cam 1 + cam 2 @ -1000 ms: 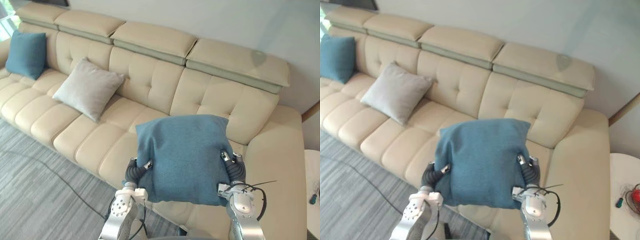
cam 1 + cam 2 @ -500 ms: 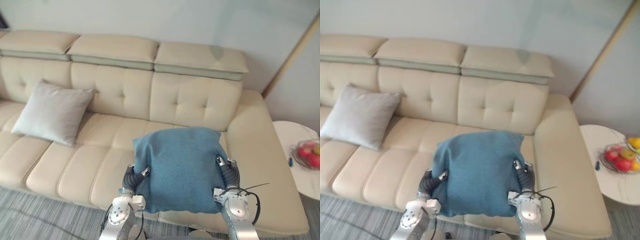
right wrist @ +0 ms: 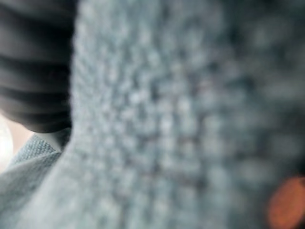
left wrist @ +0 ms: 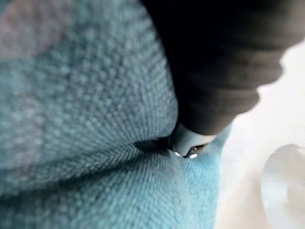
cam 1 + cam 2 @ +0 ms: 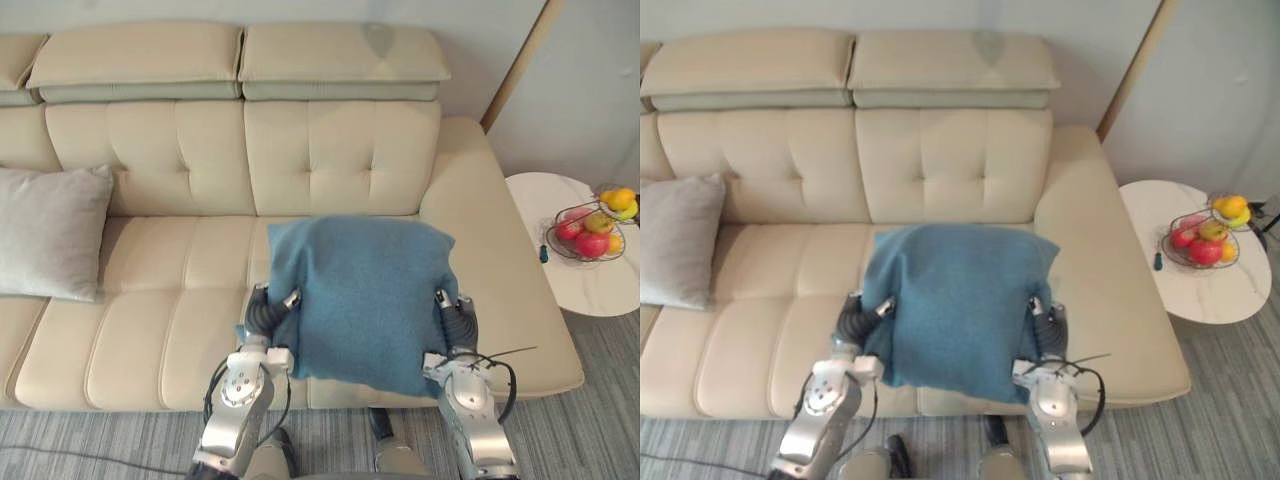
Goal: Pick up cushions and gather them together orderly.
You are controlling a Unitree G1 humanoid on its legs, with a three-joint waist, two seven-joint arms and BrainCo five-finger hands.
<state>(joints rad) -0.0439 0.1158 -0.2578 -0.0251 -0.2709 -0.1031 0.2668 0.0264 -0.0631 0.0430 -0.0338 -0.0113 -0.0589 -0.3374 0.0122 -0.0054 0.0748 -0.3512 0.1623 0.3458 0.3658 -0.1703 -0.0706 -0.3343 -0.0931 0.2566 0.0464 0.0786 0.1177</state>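
Observation:
A blue cushion [image 5: 365, 300] is held up between my two hands in front of me, over the right end seat of the cream sofa [image 5: 340, 150]. My left hand [image 5: 262, 315] is against its left edge and my right hand [image 5: 455, 318] against its right edge. Blue knit fabric [image 4: 86, 119] lies right against the left wrist camera, and the same fabric [image 3: 181, 119] against the right one. A grey cushion [image 5: 45, 232] leans on the sofa's back at the far left.
The sofa's right armrest [image 5: 490, 250] lies just right of the held cushion. Beyond it stands a round white side table [image 5: 580, 285] with a wire basket of fruit [image 5: 592, 225]. Grey striped carpet [image 5: 100, 445] runs along the sofa's front.
The camera has swung right along the sofa. The far blue cushion has left the picture, the side table with fruit has come in. The blue cushion stays between my hands.

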